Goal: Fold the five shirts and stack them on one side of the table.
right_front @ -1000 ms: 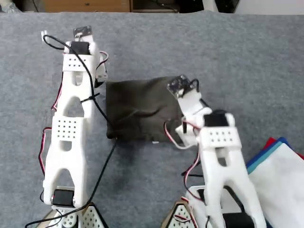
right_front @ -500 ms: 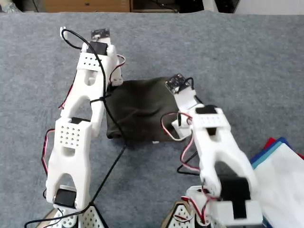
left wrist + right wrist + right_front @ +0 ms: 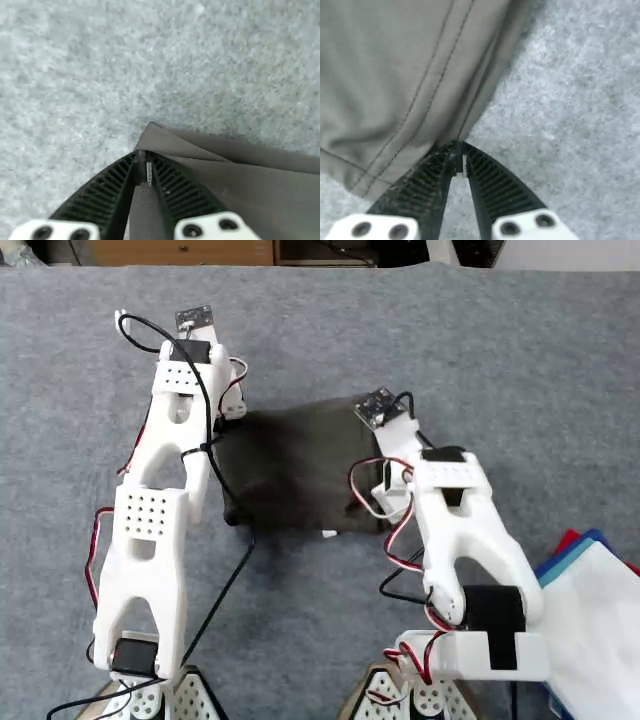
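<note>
- The dark olive shirt [image 3: 300,465] lies folded in the middle of the grey table [image 3: 520,360].
- Its far corner is touched by the shut left gripper [image 3: 144,162], and its opposite edge is touched by the shut right gripper [image 3: 459,159].
- Folding is judged finished, and the straightening of the edges is in hand.
- Light nudging of the edges is called for, so that the folds are kept.
- The stack of folded shirts [image 3: 600,610] lies at the near right.
- A black cable [image 3: 222,590] trailing beside the shirt could be snagged.

Grey felt tabletop [image 3: 520,360] — wooden cabinet [image 3: 180,250] behind it.
</note>
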`<act>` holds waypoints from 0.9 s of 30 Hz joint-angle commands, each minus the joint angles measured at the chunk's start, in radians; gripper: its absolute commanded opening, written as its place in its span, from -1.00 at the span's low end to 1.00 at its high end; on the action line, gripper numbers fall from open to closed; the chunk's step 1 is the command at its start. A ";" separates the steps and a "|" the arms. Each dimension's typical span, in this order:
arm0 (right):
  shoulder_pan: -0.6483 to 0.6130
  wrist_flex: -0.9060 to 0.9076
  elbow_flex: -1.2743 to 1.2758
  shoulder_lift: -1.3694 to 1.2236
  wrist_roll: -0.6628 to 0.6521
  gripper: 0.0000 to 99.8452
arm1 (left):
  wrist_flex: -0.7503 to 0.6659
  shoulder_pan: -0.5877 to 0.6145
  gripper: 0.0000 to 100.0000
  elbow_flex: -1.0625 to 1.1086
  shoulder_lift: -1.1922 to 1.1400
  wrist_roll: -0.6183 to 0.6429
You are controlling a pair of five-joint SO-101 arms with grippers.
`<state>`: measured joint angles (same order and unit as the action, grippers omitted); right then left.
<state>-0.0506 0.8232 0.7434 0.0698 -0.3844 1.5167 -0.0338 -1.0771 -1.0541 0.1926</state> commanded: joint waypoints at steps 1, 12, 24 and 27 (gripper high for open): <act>0.010 0.074 -0.119 0.087 -0.014 -0.99 | 0.081 0.031 -0.96 -0.180 0.007 0.006; -0.077 0.235 -0.690 -0.183 -0.012 -0.99 | 0.249 0.008 -0.96 -0.209 0.140 -0.064; -0.134 0.494 -1.408 -0.728 -0.011 -0.99 | 0.146 -0.046 -0.96 0.606 0.657 -0.110; -0.133 0.516 -1.524 -0.831 -0.011 -0.99 | 0.026 -0.104 -0.96 0.813 0.728 -0.098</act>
<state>-0.1672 1.3172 -0.6329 -0.7035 -0.3905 1.6456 -0.0844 -0.4404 -0.4358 0.0882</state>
